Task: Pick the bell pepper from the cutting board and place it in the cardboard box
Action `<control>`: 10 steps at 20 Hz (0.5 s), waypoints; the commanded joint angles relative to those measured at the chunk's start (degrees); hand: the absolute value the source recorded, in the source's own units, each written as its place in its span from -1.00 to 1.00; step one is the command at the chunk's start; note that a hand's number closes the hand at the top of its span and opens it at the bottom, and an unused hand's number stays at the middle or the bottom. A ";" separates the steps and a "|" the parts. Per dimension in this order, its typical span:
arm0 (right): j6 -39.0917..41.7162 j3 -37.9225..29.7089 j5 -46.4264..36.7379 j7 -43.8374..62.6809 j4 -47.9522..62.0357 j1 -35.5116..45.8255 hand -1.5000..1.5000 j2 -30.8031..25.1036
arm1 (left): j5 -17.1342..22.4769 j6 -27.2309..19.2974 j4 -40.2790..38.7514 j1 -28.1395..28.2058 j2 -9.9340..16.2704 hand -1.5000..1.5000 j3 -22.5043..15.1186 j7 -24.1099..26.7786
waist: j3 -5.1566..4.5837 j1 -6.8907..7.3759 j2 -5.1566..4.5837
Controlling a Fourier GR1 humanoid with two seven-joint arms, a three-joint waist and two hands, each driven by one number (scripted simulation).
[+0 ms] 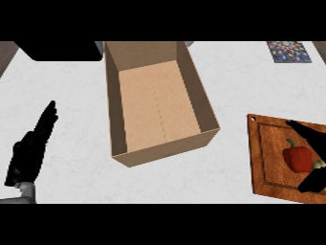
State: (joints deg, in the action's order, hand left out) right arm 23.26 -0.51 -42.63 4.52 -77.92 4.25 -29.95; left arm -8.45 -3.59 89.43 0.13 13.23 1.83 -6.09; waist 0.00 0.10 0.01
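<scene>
**Pepper on board, right hand around it**

Bell pepper (297, 157): red, green stem toward the far side, lying on the cutting board (273, 162) near the middle of the board's visible part. Yellowish bit shows just right of and below the pepper, partly hidden by the hand; cannot tell what it is.

Right hand (325, 152): black, over the board at the view's right edge. One long finger stretches toward the board's far-left, passing just beyond the pepper's stem; thumb angles down below and right of the pepper. Fingers spread apart, pepper sits in the gap between them. Cannot tell whether either digit touches it. Pepper not lifted as far as visible.

Cutting board: reddish-brown wood, groove near the rim, small hole at its far-left corner, lying flat on the white counter (243, 81).

Cardboard box (158, 105): left of the board, near it but apart, open top, long and narrow, bare inside.

Left hand (31, 146): at the view's left, well apart from the box, fingers straight and pressed together pointing away, resting.

Far edge: dark object (59, 50) at upper left beside the box, speckled patterned item (289, 51) at upper right
</scene>
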 commanded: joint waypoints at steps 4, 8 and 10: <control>1.24 -0.31 -3.18 -1.40 -2.22 -3.60 -1.00 1.61 | 0.01 1.61 0.41 3.34 -0.46 0.00 2.27 3.22 | 0.00 -0.06 0.04; 2.20 -2.27 -3.57 -3.33 0.64 -1.29 1.00 2.82 | -1.48 1.47 -0.24 1.62 -2.23 0.00 2.08 2.80 | 0.00 -0.06 0.01; -4.41 -1.93 -6.54 -6.45 3.51 0.79 1.00 1.29 | -2.78 0.08 -2.05 0.47 -3.22 0.00 0.66 2.19 | 0.01 -0.03 -0.03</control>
State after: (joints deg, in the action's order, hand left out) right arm 23.18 -1.99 -46.51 1.21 -76.36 4.24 -28.12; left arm -10.16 -2.78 88.96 0.70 11.45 3.07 -4.92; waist -0.03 0.08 0.04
